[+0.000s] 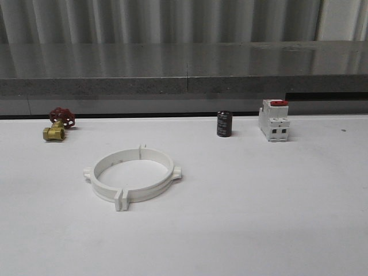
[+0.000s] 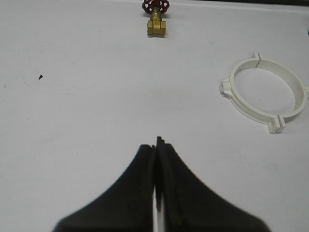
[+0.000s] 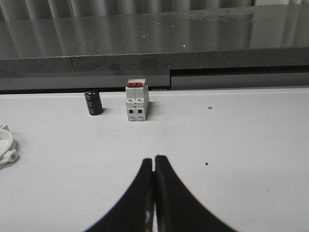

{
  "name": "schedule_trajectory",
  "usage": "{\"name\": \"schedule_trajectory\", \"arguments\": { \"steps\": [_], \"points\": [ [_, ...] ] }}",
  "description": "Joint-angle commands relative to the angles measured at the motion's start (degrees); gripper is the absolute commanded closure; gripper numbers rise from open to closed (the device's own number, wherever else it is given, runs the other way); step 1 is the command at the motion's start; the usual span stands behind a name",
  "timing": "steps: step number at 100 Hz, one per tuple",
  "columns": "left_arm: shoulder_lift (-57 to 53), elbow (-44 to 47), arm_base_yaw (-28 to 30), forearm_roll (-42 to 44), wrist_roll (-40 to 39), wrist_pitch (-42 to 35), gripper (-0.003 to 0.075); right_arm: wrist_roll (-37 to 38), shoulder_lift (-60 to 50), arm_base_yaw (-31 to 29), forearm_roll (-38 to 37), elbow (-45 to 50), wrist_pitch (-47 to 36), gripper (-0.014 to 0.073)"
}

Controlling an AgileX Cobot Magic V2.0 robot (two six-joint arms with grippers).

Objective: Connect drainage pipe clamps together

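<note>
The two white drainage pipe clamps (image 1: 133,176) lie flat on the white table, left of centre, their end tabs meeting so they form one closed ring. The ring also appears in the left wrist view as the drainage pipe clamps (image 2: 265,94), well off to one side of my left gripper (image 2: 155,144), which is shut with nothing between its black fingers. An edge of the clamps (image 3: 7,150) shows in the right wrist view. My right gripper (image 3: 154,158) is shut and empty above bare table, short of the breaker.
A brass valve with a red handwheel (image 1: 58,124) sits at the back left. A black cylinder (image 1: 224,123) and a white breaker with a red switch (image 1: 273,119) stand at the back right. A grey ledge (image 1: 184,77) runs along the table's far edge.
</note>
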Motion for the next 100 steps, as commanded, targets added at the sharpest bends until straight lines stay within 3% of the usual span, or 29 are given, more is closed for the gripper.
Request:
{"name": "schedule_trajectory", "arguments": {
  "steps": [1, 87, 100],
  "points": [
    [0.31, -1.50, 0.08, -0.43, -0.12, -3.84, 0.0741, -0.51, -1.11, -0.18, 0.20, -1.08, -5.04, 0.0661],
    [0.31, -1.50, 0.08, -0.43, -0.12, -3.95, 0.0741, -0.51, -1.11, -0.18, 0.20, -1.08, -5.04, 0.0661],
    [-0.67, -0.67, 0.08, 1.99, -0.12, -9.47, 0.0741, -0.51, -1.11, -0.18, 0.20, -1.08, -5.04, 0.0661]
  ]
}}
